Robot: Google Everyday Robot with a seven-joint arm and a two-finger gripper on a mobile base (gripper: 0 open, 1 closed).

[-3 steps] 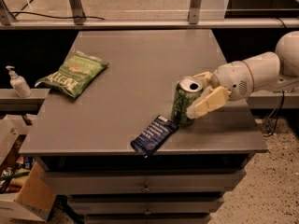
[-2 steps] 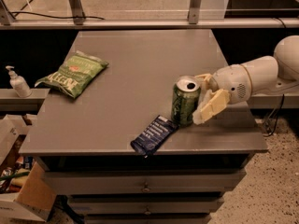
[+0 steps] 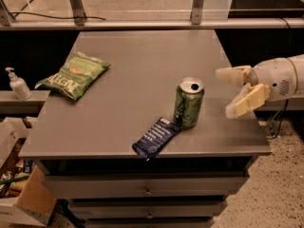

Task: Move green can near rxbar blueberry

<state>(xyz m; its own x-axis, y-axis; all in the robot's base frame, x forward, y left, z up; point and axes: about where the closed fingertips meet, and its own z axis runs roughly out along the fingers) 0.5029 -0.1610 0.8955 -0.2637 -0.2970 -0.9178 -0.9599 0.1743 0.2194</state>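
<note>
Two pale fingers [image 3: 248, 100] of the gripper [image 3: 224, 93] stand spread apart, holding nothing, over the right edge of the table [image 3: 142, 51]. Just left of them, across a strip of bare tabletop, the green can [image 3: 188, 104] stands upright near the front edge. The rxbar blueberry [image 3: 156, 137] lies flat at the can's lower left, one end at the can's base, the other at the table's front lip. Well apart, a green chip bag [image 3: 73, 75] lies on the table's left side. A pump bottle [image 3: 16, 83] stands on a ledge beyond the left edge.
</note>
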